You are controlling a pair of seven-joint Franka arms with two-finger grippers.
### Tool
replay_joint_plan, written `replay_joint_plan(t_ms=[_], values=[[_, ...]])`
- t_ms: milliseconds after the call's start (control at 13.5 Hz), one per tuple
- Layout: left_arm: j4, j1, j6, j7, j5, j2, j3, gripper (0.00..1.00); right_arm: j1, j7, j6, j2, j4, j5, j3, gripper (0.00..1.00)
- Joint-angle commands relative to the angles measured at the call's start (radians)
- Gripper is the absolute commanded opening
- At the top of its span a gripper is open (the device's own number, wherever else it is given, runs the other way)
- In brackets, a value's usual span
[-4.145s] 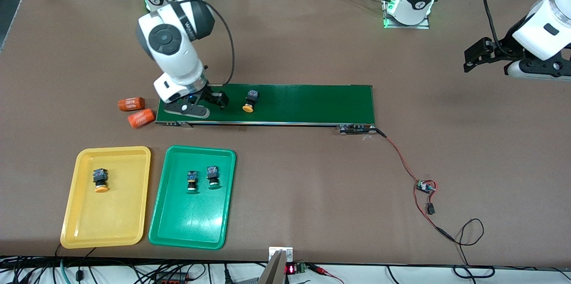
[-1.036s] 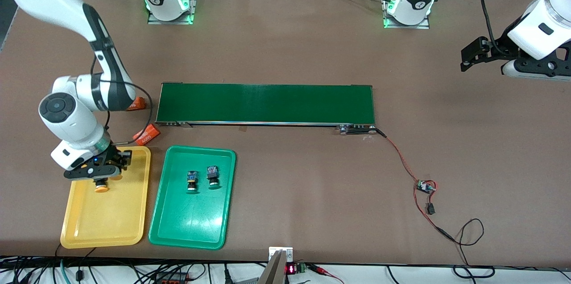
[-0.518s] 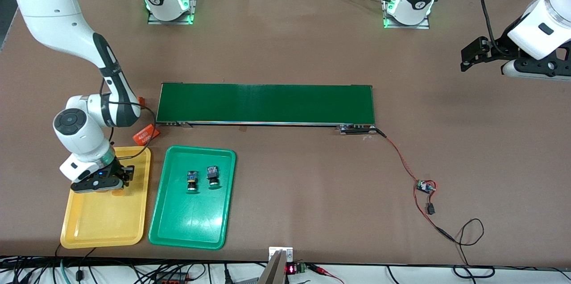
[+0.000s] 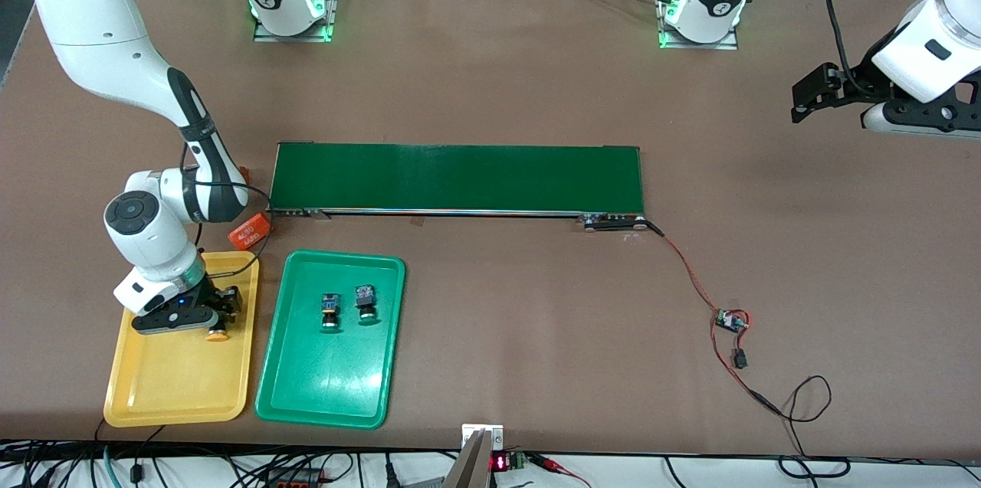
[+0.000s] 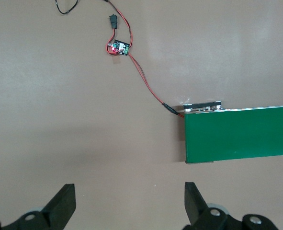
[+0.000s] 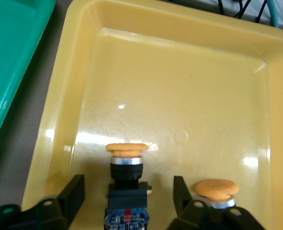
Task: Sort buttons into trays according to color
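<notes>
**Ana:** Brown counter [image 4: 490, 90], with the dark-green conveyor belt [image 4: 457, 178] bare across its middle and both trays near the edge by the front camera, toward the right arm's end. Where do the buttons stand?

**Ben:** Two green-capped buttons [image 4: 346, 309] lie side by side in the green tray [image 4: 306, 396]. The yellow tray [image 4: 176, 396] holds the two yellow-orange ones. In the right wrist view, one yellow-orange button [image 6: 127, 167] sits between the fingers of the right tool [image 6: 127, 201], which stand apart on either side of it and don't appear to press it. I'd say it has been let go. The second yellow-orange button [image 6: 217, 189] is just beside it.

**Ana:** And the left tool [image 5: 129, 203]?

**Ben:** Spread wide, empty, waiting over bare counter near the left arm's end.

**Ana:** How would these handle?

**Ben:** Small rigid plastic, probably light. The round cap is smooth and could slip or roll, so the squarish black-and-blue body is the better place to pinch.

**Ana:** What's hard to see?

**Ben:** From the front, the right tool [image 4: 201, 313] covers both buttons except one orange cap. The wrist view cuts off both bodies, so whether the released button rests flat is unclear. An orange cylinder [image 4: 251, 231] shows near the yellow tray's corner, partly hidden by the arm.
</notes>
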Motion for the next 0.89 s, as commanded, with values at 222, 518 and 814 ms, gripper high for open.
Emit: replay_joint_plan(t_ms=[222, 518, 814], values=[[0.027, 0.000, -0.023, -0.005, -0.005, 0.011, -0.002, 1.00, 0.001, 0.061, -0.283, -0.230, -0.106, 0.001, 0.004, 1.00], [0.027, 0.000, -0.023, -0.005, -0.005, 0.011, -0.002, 1.00, -0.002, 0.086, -0.719, -0.463, -0.110, 0.157, 0.061, 1.00], [0.027, 0.000, -0.023, -0.005, -0.005, 0.011, -0.002, 1.00, -0.002, 0.076, -0.961, -0.635, -0.109, 0.242, 0.061, 1.00]])
